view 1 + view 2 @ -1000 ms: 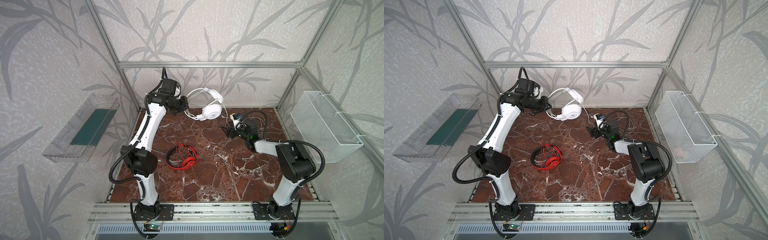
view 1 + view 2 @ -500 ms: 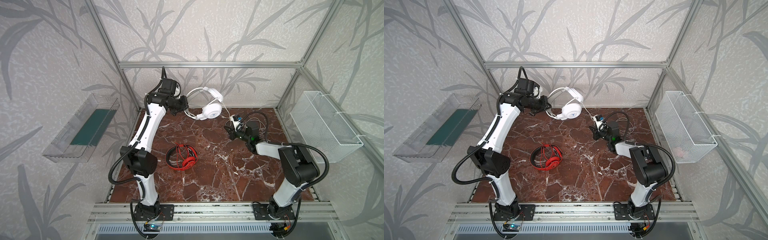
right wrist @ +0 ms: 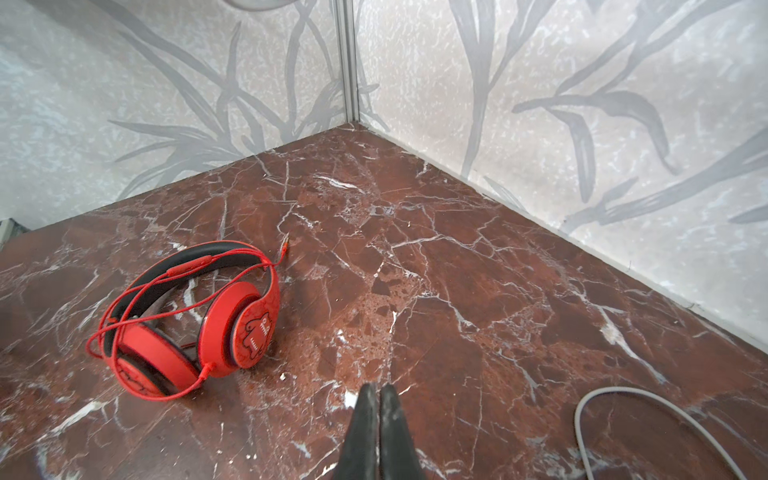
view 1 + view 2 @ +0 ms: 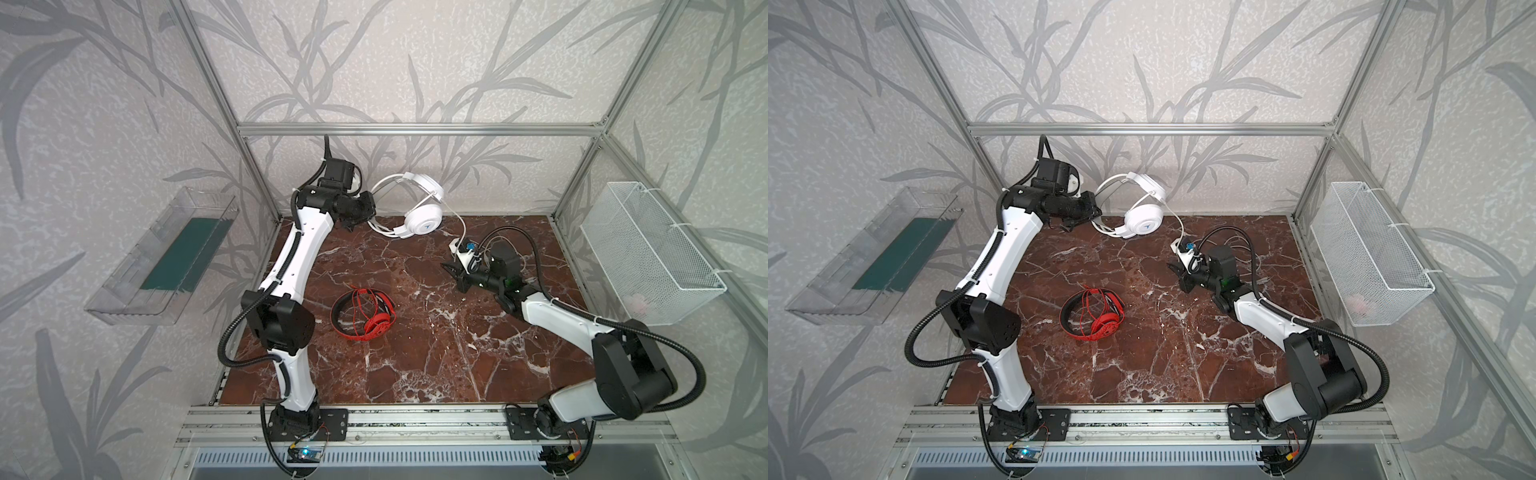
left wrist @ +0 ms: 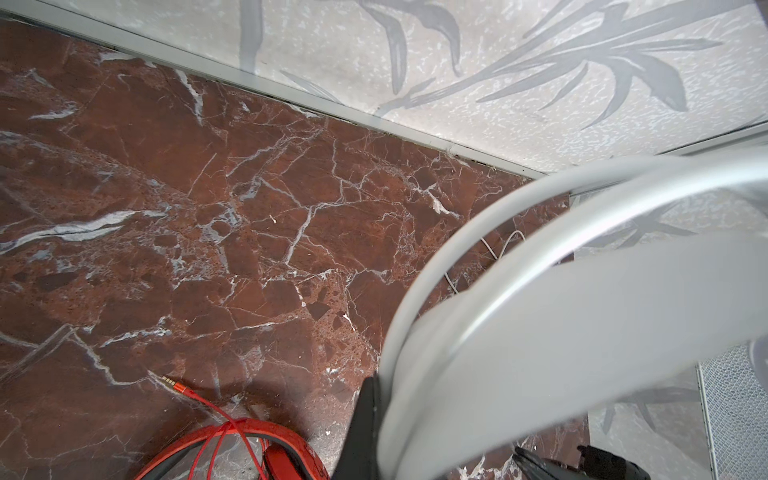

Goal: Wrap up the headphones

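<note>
Ops: Tools, what state?
Rig: Left tool [image 4: 365,218] clenched on the headband of the white headphones [image 4: 420,212]. Wrist view agrees: black finger [image 5: 359,424] pressed against the band, close up and blurred.
Ops: Where's that pair?
Rig: Off the tabletop [image 4: 415,353], held up at the back-left, near the rear wall. One earcup hangs lowest, outer face with a small logo showing in both top views. White cable [image 4: 462,222] drops from the other, upper cup toward the right arm's wrist; can't tell if it touches there.
Ops: Right tool [image 3: 378,395]?
Rig: Clamped tight, tips together, most likely with the white headphones' thin cable between them. Above the tabletop, right of centre, tips aimed toward the left side. Loop of grey cable [image 3: 611,390] lies on the tabletop near it.
Ops: Red pair?
Rig: Red headphones [image 4: 365,312] lie on the tabletop, left of centre, well apart from both tools. Thin red cable [image 3: 189,266] is looped around band and cups; jack plug [image 3: 285,246] rests on the tabletop just beside the band.
</note>
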Controlling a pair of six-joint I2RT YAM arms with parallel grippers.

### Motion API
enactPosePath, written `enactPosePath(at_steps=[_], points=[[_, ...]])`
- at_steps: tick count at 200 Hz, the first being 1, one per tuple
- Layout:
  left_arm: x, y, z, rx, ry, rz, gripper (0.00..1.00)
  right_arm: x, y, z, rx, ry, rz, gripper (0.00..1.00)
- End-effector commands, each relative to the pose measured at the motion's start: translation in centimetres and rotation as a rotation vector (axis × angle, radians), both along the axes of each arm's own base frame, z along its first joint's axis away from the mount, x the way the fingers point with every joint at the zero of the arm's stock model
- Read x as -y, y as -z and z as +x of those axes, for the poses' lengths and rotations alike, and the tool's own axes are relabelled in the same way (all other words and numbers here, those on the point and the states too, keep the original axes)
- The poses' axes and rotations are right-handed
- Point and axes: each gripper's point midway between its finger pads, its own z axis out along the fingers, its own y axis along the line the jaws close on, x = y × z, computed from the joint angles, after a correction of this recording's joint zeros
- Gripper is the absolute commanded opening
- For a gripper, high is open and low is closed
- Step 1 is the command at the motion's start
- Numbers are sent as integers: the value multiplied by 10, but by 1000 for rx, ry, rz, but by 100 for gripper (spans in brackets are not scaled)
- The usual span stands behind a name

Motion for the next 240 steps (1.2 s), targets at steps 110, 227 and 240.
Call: enactPosePath(at_steps=[110, 227, 240], points=[[-17, -33, 10, 119, -180, -52, 0, 17, 15, -64, -52, 17, -146, 0], [-38, 7, 11, 37, -269, 84, 0, -35, 13, -134, 1, -330, -441, 0], [-39, 9, 11, 35, -273, 96, 0, -41, 12, -140, -6, -371, -464, 0]])
